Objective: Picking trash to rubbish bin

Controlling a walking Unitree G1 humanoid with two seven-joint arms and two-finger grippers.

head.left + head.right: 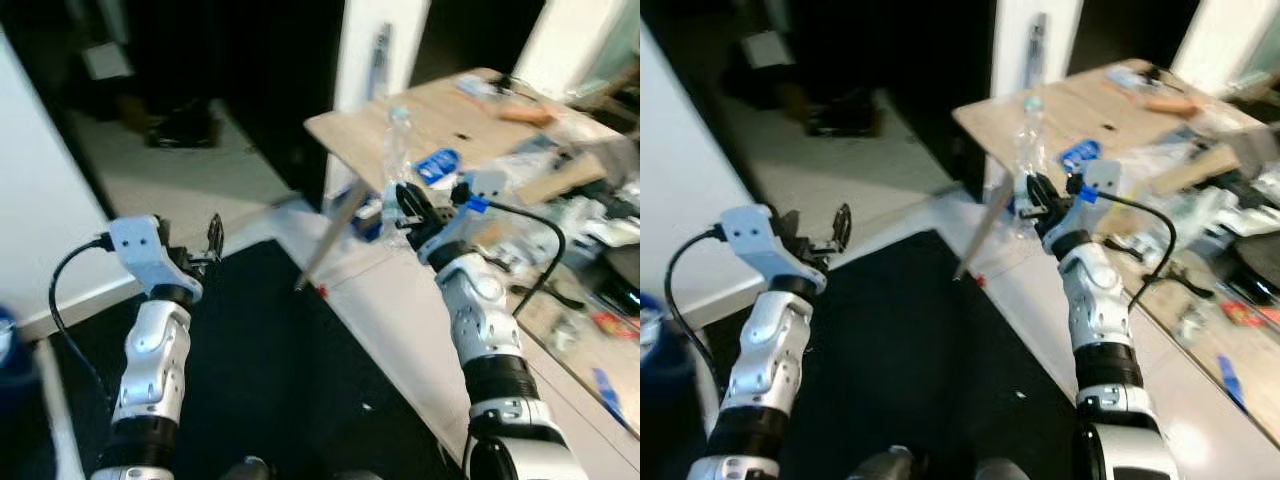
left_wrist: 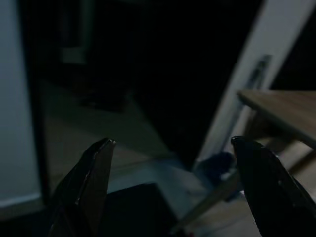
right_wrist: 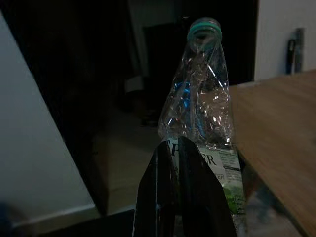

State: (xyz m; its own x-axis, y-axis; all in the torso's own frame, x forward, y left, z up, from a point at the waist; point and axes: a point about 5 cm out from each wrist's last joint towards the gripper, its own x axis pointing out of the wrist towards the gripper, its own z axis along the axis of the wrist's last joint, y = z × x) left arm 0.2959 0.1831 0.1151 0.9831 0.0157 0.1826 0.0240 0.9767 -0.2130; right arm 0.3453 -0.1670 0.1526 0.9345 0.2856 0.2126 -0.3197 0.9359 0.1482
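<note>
— Dark mat underfoot, pale floor beyond it, a white wall on the left. What is nearest?

— Both silver arms, raised in front. The left gripper hangs over the mat's far edge, near the wall. In its wrist view the two black fingers stand wide apart with nothing between them.

— And the right one?

— The right gripper is up by the near corner of the table. Its fingers are pressed together on a crushed clear bottle, gripping it at the label. The bottle stands roughly upright above the fingers, green neck ring on top, no cap that I can see.

— So the bottle is off the table?

— It is held in the air just at the table's corner; whether it touches the wood, I cannot tell.

— What lies further back?

— The wooden tabletop carries blurred clutter: something blue just behind the bottle, clear wrappers, a black cable. A slanted table leg drops to the floor. Past that, a white door frame and a dark room behind it.
</note>
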